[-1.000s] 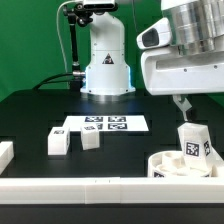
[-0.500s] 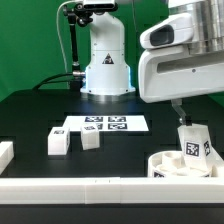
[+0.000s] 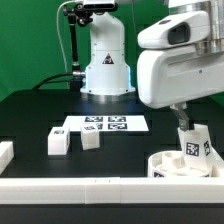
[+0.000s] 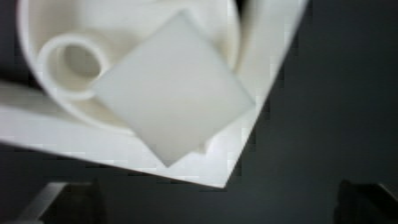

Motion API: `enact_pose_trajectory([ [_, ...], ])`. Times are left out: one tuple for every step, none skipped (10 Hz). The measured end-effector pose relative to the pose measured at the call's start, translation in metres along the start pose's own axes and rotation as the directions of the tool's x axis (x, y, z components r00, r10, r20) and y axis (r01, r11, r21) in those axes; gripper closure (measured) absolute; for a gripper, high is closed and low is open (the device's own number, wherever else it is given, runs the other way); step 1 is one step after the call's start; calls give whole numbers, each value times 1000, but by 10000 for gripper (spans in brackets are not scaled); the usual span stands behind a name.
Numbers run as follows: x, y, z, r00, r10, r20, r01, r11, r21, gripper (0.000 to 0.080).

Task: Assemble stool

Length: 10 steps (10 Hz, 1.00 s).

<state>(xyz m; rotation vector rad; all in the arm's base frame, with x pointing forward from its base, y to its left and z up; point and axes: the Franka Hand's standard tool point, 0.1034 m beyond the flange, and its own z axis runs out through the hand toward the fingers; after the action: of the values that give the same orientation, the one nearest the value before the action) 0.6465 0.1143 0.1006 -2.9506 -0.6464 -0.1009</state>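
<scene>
Claw (image 3: 181,118) is seen at exterior view's right, right at top of upright leg (image 3: 194,146); contact cannot be told. In wrist view, fingers appear apart, nothing clamped. This leg is stood on round seat (image 3: 158,165). Second leg (image 3: 57,143) and third leg (image 3: 90,140) are laid on bench (image 3: 30,118), near marker board (image 3: 105,125).
</scene>
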Motion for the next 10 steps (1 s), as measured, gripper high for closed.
enact_pose_trajectory([
  [-2, -1, 3, 996, -85, 0, 85, 996, -7, 151],
  [-6, 1, 6, 984, -177, 4, 177, 984, -12, 151],
  [-10, 3, 10, 970, -242, 13, 242, 970, -8, 151],
  [-13, 4, 13, 946, -324, 19, 325, 946, -13, 151],
  [-16, 4, 17, 934, -357, 17, 358, 934, -23, 151],
  [-19, 1, 24, 939, -343, 12, 343, 939, -28, 151],
  [-22, 1, 26, 940, -341, 12, 342, 939, -30, 151],
  [-22, 2, 26, 940, -340, 17, 340, 940, -26, 151],
  [-22, 4, 24, 941, -338, 21, 338, 941, -21, 281],
  [-22, 4, 24, 941, -337, 20, 338, 941, -22, 281],
])
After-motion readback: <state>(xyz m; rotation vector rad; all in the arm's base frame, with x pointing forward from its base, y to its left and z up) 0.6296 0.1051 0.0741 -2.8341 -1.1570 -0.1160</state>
